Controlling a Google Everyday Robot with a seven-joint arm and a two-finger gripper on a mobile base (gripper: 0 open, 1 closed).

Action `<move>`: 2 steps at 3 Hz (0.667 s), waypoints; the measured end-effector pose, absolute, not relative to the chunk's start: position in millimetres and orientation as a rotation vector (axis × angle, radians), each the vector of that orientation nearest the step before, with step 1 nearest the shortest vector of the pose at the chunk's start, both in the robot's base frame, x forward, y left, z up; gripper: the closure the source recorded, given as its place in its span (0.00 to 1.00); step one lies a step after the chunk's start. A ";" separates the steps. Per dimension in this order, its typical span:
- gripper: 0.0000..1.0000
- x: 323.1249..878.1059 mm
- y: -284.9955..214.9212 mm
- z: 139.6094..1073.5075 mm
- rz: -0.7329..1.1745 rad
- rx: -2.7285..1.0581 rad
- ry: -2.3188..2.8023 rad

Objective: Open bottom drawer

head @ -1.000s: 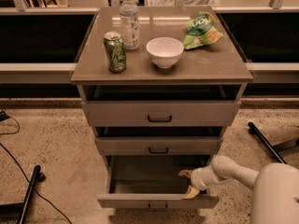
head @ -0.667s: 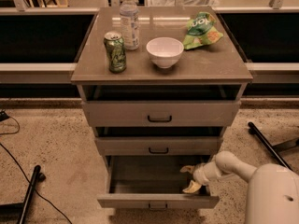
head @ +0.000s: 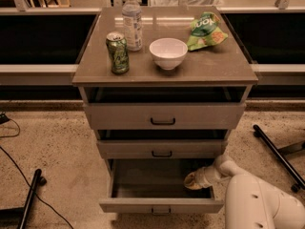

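Judging by how things lie, the task looks all but done. The bottom drawer [head: 161,205] stands pulled well out toward the near side, its plain grey inside open to view and its small black handle [head: 161,210] facing the camera. The middle drawer [head: 162,149] and top drawer [head: 163,116] each sit only slightly forward of the cabinet. What seems left is at most a little more travel, if the slides allow it, and then getting the arm clear.

The end effector [head: 193,180] sits inside the open drawer at its right side, close to the right wall and behind the front panel. It is nearly closed and still closing. The white arm [head: 252,199] reaches in from the near right.

Room to move is tight above, where the middle drawer's lower edge overhangs the far part of the cavity. A way out up and toward the near right looks the freest. On the floor a black pole [head: 28,199] lies to the left and a black leg [head: 276,154] to the right, both apart from the drawer. On the counter [head: 214,70], a can [head: 117,52], bottle [head: 132,20], bowl [head: 168,52] and snack bag [head: 206,31] stand well above the work.
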State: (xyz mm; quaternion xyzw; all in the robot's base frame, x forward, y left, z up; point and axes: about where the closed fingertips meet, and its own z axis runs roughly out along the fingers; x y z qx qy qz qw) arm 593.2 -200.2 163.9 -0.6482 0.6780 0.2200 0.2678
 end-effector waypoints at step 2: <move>1.00 568.6 -189.5 123.3 0.662 -1.770 1.862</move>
